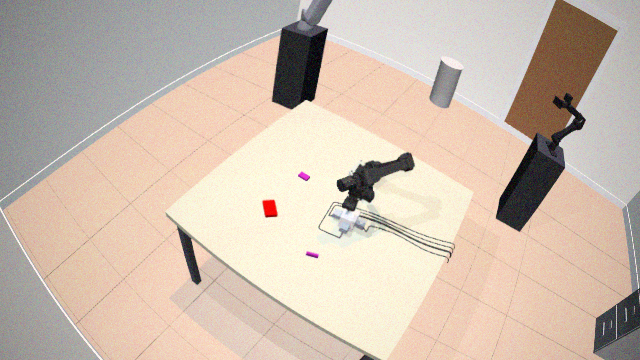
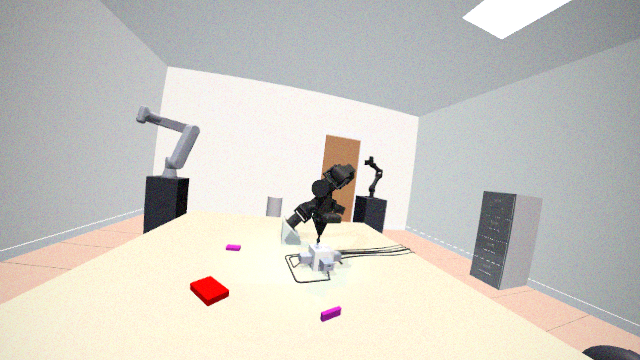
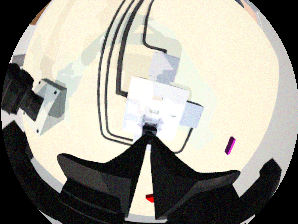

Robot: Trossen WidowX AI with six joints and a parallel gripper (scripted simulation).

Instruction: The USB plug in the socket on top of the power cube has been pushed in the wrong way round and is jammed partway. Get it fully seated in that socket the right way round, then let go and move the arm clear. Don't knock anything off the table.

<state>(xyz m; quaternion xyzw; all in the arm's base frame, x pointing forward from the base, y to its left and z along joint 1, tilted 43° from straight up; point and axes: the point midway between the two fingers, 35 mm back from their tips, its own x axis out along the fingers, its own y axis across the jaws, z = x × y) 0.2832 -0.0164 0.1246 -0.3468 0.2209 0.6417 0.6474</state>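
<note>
Gripper (image 1: 349,207) (image 2: 318,242) (image 3: 149,139) pinches the USB plug (image 3: 149,128) at the power cube (image 1: 348,218) (image 2: 320,256) (image 3: 156,104); 2 magenta blocks lie apart.

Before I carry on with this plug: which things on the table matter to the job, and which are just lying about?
For the job:
- power cube
- USB plug, at the fingertips
- gripper

Lying about:
- red block
- two magenta blocks
</note>
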